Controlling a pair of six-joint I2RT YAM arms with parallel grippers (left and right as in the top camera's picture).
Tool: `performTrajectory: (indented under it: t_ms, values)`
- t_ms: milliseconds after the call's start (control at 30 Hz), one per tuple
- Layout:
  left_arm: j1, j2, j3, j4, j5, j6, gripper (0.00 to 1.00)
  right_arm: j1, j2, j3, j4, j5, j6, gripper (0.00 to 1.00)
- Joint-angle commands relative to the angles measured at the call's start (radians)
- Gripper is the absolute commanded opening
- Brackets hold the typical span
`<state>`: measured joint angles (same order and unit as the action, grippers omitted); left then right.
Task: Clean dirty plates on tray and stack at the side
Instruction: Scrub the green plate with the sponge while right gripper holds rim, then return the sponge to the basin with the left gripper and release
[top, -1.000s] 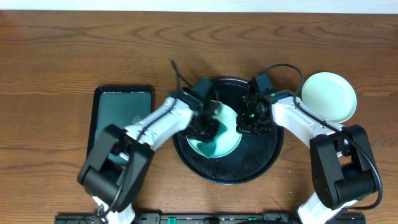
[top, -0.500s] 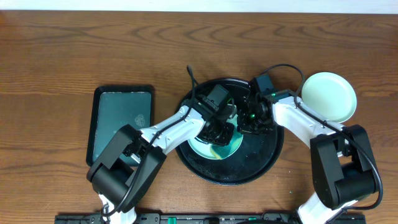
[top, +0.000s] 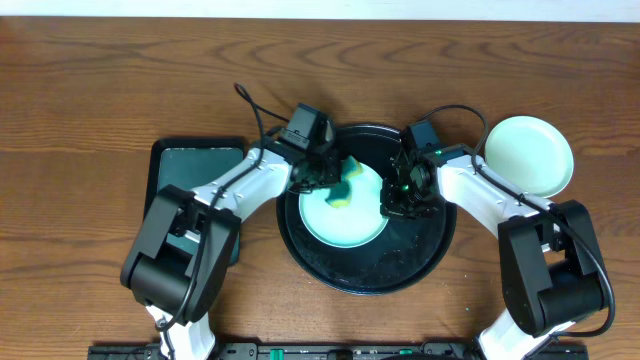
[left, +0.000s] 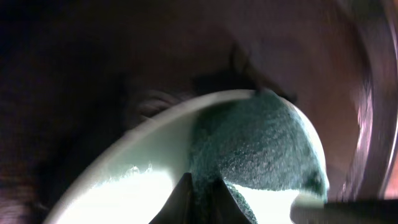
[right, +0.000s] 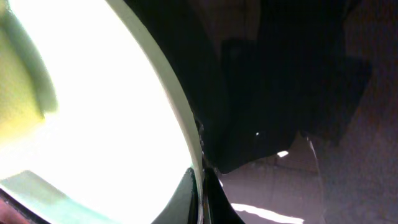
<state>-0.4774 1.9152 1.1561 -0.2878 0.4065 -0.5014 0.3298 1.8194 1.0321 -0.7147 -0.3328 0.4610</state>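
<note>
At the upper left edge of the plate in the middle of the table, the left gripper (top: 328, 178) has its fingers closed on a sponge (top: 351, 183), yellow on one face and dark green and rough on the other. The left wrist view shows the green face turned up, away from the pale surface, close to the rim. The sponge touches the mint plate (top: 340, 218) in its upper part; the rest of the plate's surface looks pale and even from overhead, though glare makes it hard to judge. On the opposite side, the right gripper (top: 396, 200) is pinched onto the plate's right rim, and the right wrist view shows the rim running between its two fingertips. The plate sits left of centre in the black tray (top: 420, 260), whose raised rim rings it with bare dark floor to the right and below. Off the tray, just beside its upper right edge, a second plate (top: 527, 155) lies on the table (top: 100, 80). To the left, partly under the left arm, lies a rectangular dark-green tray (top: 195, 180).
</note>
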Motion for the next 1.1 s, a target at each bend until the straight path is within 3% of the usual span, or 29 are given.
performTrajectory:
  t_ms: [0,333,567,800,1067]
  values:
    - [0.059,0.044,0.004,0.01,-0.203,-0.032,0.07,-0.002,0.012,-0.015,-0.013,0.045,-0.005,0.01]
    - [0.074,0.044,0.005,-0.224,-0.416,-0.062,0.07,-0.002,0.012,-0.015,-0.022,0.053,-0.005,0.01]
    - [0.073,0.017,0.023,-0.288,-0.433,-0.061,0.07,-0.002,0.012,-0.015,-0.021,0.064,-0.006,0.01]
    - [0.071,-0.056,0.092,-0.437,-0.551,-0.057,0.07,-0.002,0.012,-0.015,-0.01,0.063,-0.005,0.01]
    - [0.07,-0.157,0.095,-0.482,-0.556,0.005,0.07,-0.002,0.012,-0.015,-0.003,0.064,-0.006,0.01]
